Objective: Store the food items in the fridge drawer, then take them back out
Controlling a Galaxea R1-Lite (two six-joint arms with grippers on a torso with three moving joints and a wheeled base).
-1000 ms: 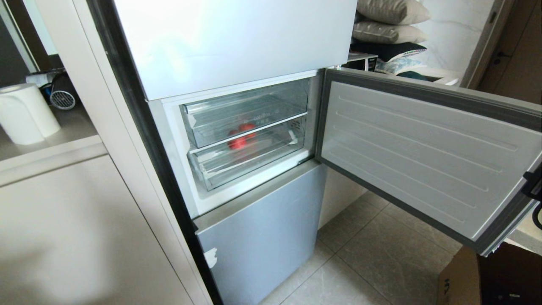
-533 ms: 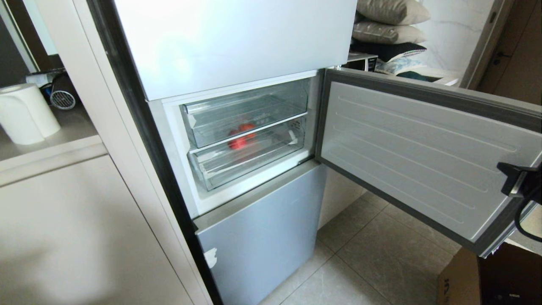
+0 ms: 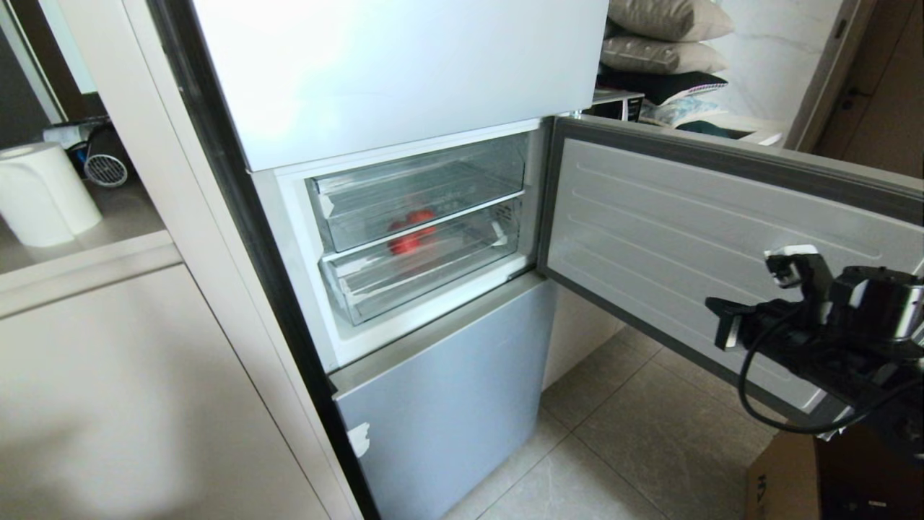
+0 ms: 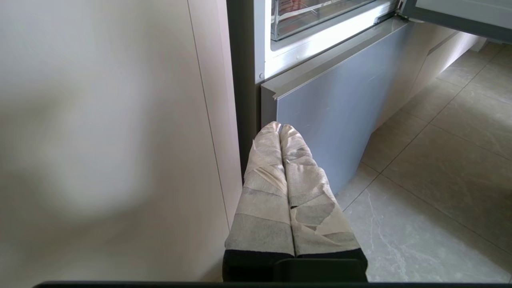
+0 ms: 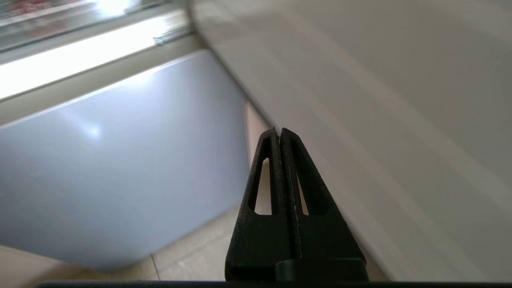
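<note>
**Tomatoes behind clear plastic, right arm in front of the open door**

The red tomato-like food items [image 3: 410, 232] sit inside the fridge drawer [image 3: 426, 271], seen through the clear plastic at the seam where the shallower upper tray [image 3: 419, 191] meets the deeper bin below (which of the two bins they actually rest in is hard to tell through the layered plastic). Both clear bins are pushed into the white-framed middle compartment. Above it is the closed glossy upper door [image 3: 397, 72]; below it, the closed pale blue-grey lower door panel [image 3: 447, 404].

The compartment's door [image 3: 722, 253] stands swung open to the right, its ribbed white inner liner facing the camera. In front of that liner, at the right edge of the scene, is the right gripper [image 5: 279, 134], black, with its two fingers pressed together and nothing between them; a black cable loops beneath the arm.

The left gripper [image 4: 279, 127] is low and near, beside the cabinet side to the left of the fridge, its tape-wrapped fingers [image 4: 262, 192] closed against each other and empty.

A white paper roll [image 3: 43, 191] stands on the counter at far left. Cushions [image 3: 664, 36] are stacked behind the open door, and a cardboard box [image 3: 787, 477] sits on the tiled floor [image 3: 635, 448] at near right.
</note>
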